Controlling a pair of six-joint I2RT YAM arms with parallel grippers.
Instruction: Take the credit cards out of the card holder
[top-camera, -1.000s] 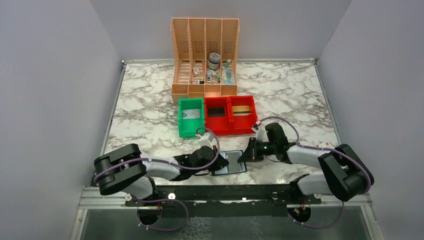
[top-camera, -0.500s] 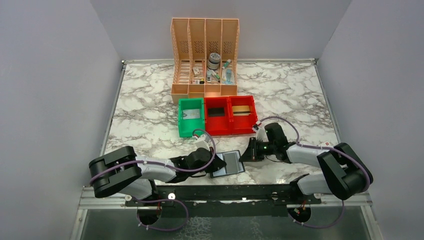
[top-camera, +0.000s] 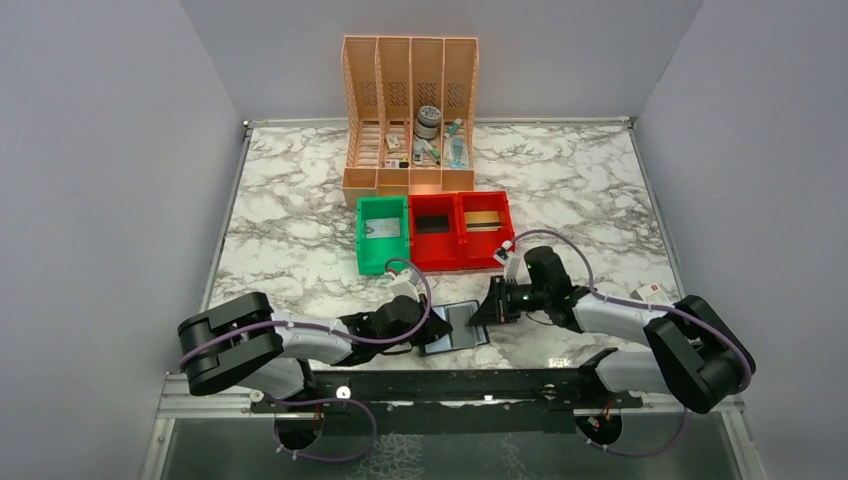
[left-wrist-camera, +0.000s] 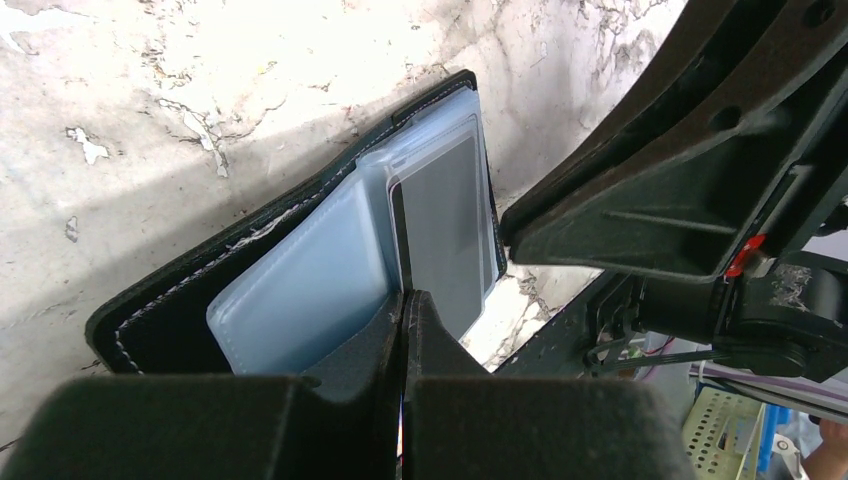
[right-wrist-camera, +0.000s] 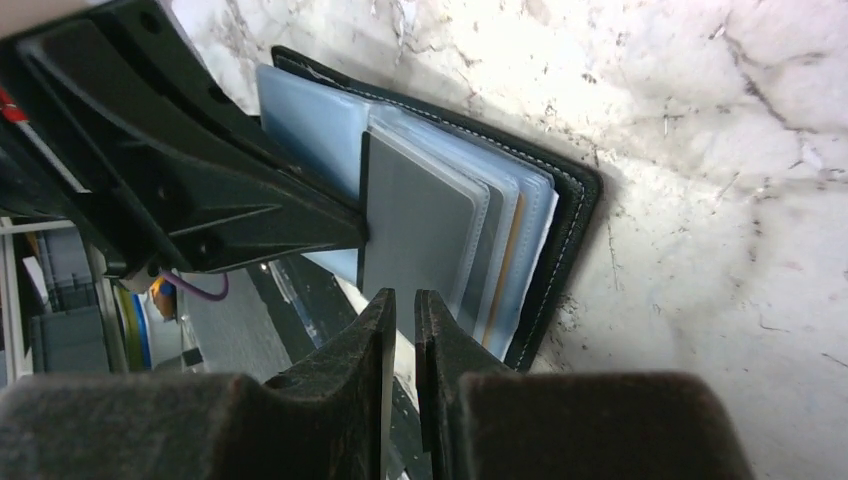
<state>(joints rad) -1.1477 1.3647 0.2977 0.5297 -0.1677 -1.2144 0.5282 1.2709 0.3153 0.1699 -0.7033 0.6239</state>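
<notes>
Nearer the arms than the green bin (top-camera: 363, 240) and a little to its right, the wallet (top-camera: 455, 326) lies open on the marble table (top-camera: 290, 220), black cover down and pale blue sleeves (left-wrist-camera: 300, 290) facing up. A grey card (right-wrist-camera: 415, 230) sits in the topmost sleeve. Beneath it the thin edge of a tan card (right-wrist-camera: 508, 262) shows among the stacked sleeves, all inside the wallet's stitched rim. The left gripper (left-wrist-camera: 403, 298) reaches in from the side of the wallet below the bin. Its fingers are pressed flat together, with their tips on the blue sleeve right beside the grey card. Whether a leaf of sleeve is nipped between them I cannot tell. The right gripper (right-wrist-camera: 403, 298) comes in from the wallet's far side, away from the bin. Its fingers stand only a thin slit apart, tips over the grey card's face. The views do not show whether the card is caught in that slit. Two red bins (top-camera: 462, 262) stand joined to the green bin's right side.
</notes>
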